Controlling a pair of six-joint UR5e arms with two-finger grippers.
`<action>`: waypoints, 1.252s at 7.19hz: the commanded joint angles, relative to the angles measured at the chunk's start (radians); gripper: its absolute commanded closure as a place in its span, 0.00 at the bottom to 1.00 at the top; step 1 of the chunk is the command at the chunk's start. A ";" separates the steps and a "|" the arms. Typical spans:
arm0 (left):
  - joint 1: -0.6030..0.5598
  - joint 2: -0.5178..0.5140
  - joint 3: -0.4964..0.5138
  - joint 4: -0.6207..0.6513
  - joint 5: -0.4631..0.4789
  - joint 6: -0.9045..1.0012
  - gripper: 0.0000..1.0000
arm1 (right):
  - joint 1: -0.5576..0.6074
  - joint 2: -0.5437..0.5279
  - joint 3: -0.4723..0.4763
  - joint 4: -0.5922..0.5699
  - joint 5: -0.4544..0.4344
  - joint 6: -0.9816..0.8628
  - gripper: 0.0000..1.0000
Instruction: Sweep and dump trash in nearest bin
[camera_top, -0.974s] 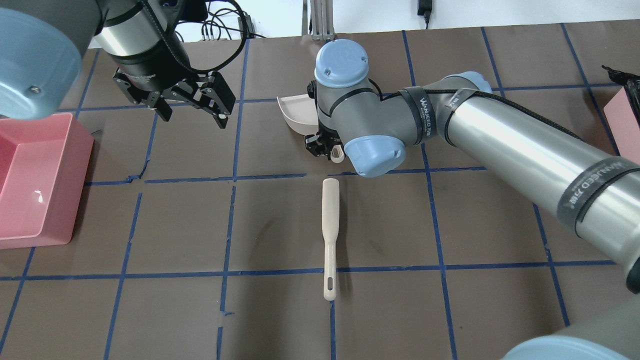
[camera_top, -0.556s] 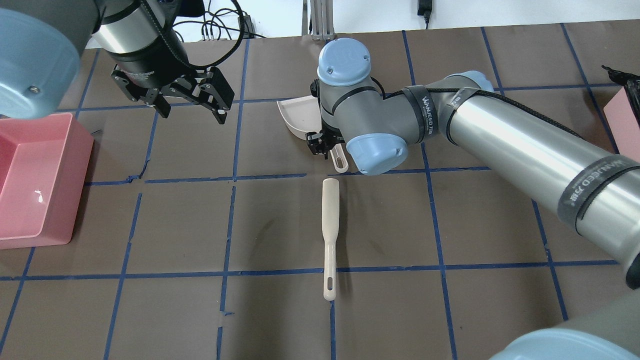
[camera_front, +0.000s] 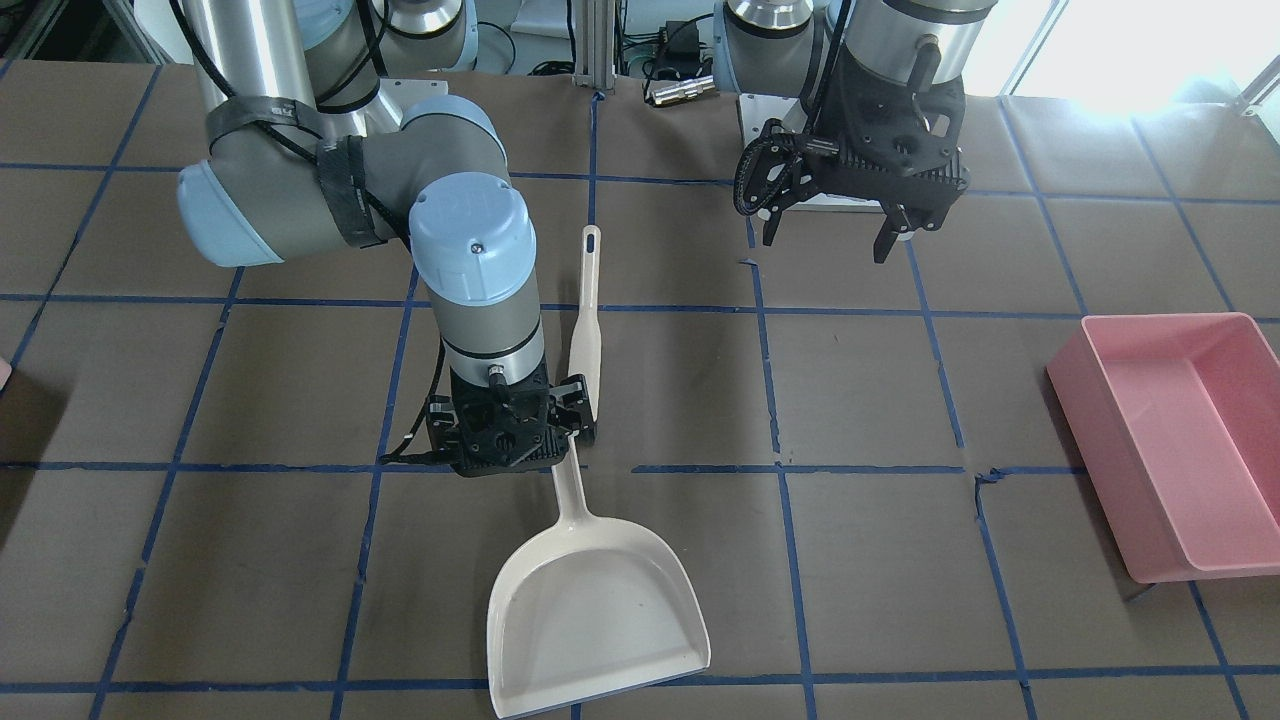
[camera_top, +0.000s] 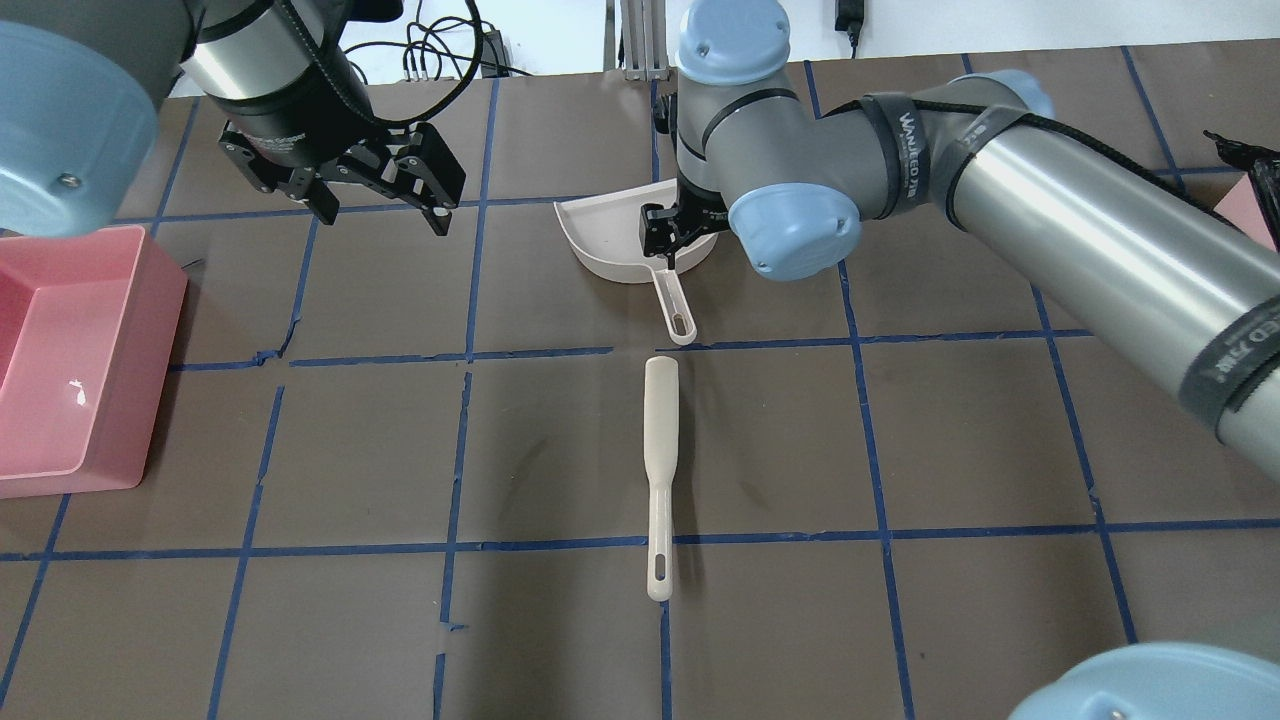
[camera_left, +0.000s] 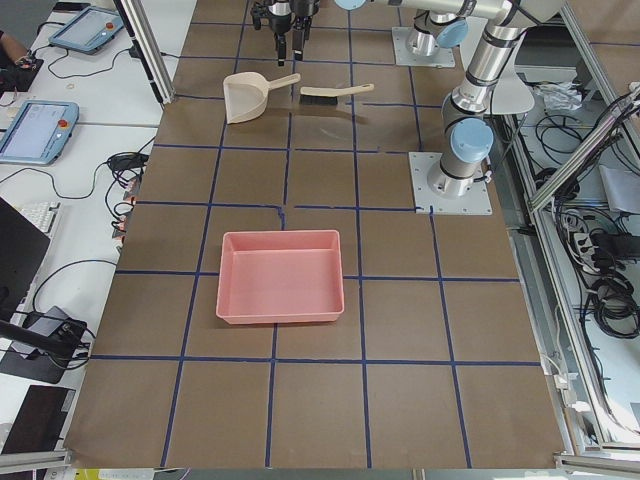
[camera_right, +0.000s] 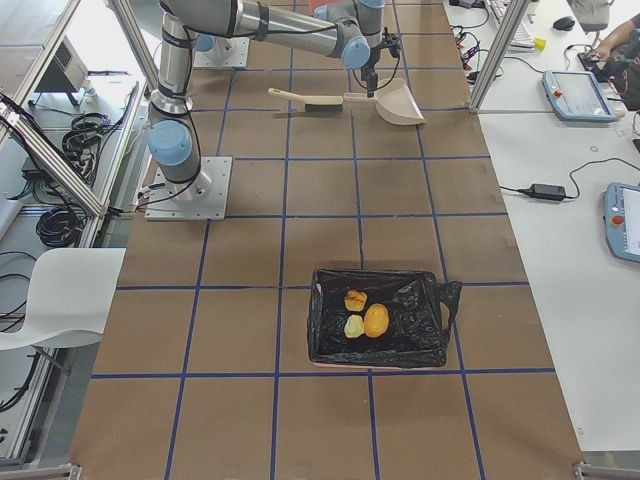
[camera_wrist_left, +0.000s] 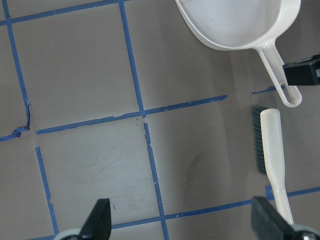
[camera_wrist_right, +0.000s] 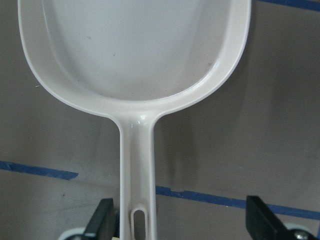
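With the 3 orange and pale yellow trash lumps (camera_right: 362, 318) lying in the black-lined bin (camera_right: 318, 322) and the left pincer (camera_top: 383, 205) held open, the open right pincer (camera_wrist_right: 181, 224) is best raised straight above the cream plastic dustpan (camera_front: 600, 610) so nothing is nudged

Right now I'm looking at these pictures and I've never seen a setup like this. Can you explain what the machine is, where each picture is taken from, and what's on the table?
It is a robot with two arms at a brown table, each ending in a two-finger gripper. One camera looks down from behind it, one faces it, two watch from the table's ends, one rides on each wrist. On the table lie a cream dustpan, a brush, a pink bin, and a black-lined bin holding the trash, three food-like lumps. The right gripper hangs open over the dustpan's handle; the left gripper hangs open too. Nothing is held.
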 joint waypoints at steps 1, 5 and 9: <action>0.000 0.000 0.000 -0.001 0.000 0.000 0.00 | -0.075 -0.134 -0.013 0.199 0.003 -0.059 0.00; 0.000 0.000 0.000 -0.002 -0.002 0.000 0.00 | -0.221 -0.364 -0.054 0.537 0.000 -0.185 0.00; 0.000 0.000 0.000 -0.004 0.000 0.000 0.00 | -0.247 -0.363 -0.123 0.608 0.004 -0.194 0.00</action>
